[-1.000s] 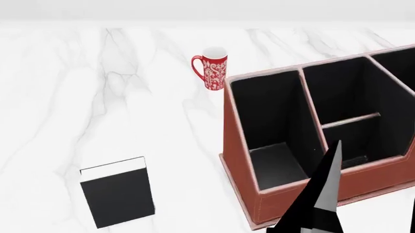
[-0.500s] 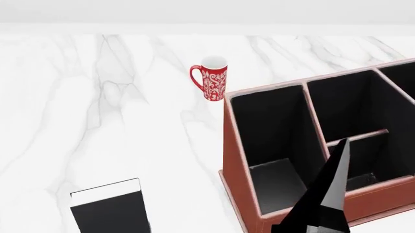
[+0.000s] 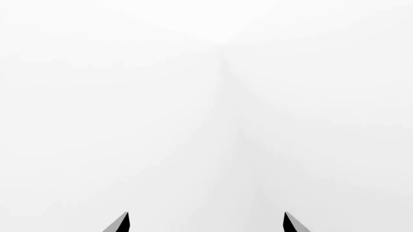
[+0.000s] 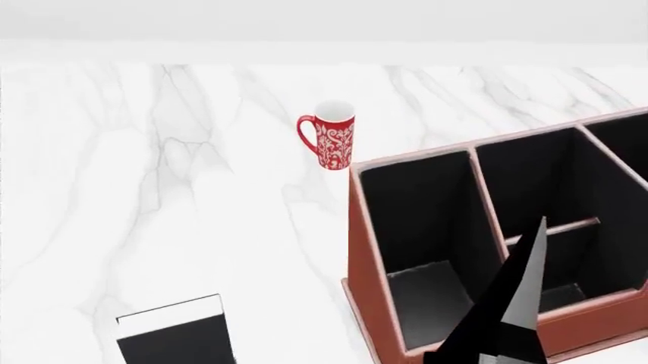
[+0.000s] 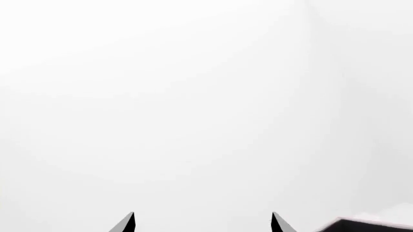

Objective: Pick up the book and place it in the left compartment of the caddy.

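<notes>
The black book (image 4: 172, 337) with its white page edge stands upright on the marble table at the head view's lower left, partly cut off by the frame. The reddish-brown caddy (image 4: 366, 250) stands to its right, and its long black-lined left compartment (image 4: 420, 220) holds nothing. One dark pointed finger (image 4: 514, 303) of my right arm rises in front of the caddy's near wall. My left gripper (image 3: 206, 222) and right gripper (image 5: 203, 222) each show two tips wide apart, open, with only white behind them. Neither is near the book.
A red patterned mug (image 4: 330, 140) stands upright behind the caddy's left corner. The white marble table (image 4: 152, 189) spreads between mug and book. A dark corner with a pale edge (image 5: 364, 225) shows in the right wrist view; I cannot tell what it is.
The head view has shifted: book, mug and caddy sit lower in the picture than a second ago, and the book is now partly cut off. The right finger has barely moved.
</notes>
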Controlling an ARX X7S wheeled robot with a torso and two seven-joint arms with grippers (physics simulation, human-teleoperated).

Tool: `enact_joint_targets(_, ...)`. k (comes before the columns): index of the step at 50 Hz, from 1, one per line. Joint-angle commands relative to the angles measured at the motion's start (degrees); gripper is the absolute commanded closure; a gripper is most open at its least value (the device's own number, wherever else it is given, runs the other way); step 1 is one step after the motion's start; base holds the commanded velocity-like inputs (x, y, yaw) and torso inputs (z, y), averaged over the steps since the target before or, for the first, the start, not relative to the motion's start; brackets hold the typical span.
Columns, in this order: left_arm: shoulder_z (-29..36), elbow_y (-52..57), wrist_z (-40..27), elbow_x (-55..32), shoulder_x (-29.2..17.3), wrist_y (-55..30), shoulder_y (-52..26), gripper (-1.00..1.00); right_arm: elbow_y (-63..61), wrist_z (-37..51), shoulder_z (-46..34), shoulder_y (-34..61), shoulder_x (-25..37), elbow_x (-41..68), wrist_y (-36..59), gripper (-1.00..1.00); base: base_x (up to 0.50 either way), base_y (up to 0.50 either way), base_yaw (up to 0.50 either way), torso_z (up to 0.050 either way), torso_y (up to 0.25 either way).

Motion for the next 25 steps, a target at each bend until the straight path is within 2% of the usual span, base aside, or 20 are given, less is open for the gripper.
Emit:
enact_joint_targets(1,0.6,0.0,0.7,0.7,0.0,-0.2,-0.4,-1.00,0.2,0.2,-0.4,0.0,0.4,0.0,-0.4,-1.00,0.00,0.00,0.00,0.050,0.000)
enact_joint_targets(23,0.6,0.0,0.5,1.2,0.0,-1.0,-0.8,-1.00,0.3,1.0,-0.9,0.3,1.1,0.1,-0.8,-1.00,0.00,0.00,0.00,0.050,0.000)
enact_joint_targets(25,0.7,0.0,0.3,1.7,0.0,-0.3,-0.6,-1.00,0.2,1.0,-0.9,0.3,1.2,0.2,-0.9,-1.00,0.00,0.00,0.00,0.000,0.000)
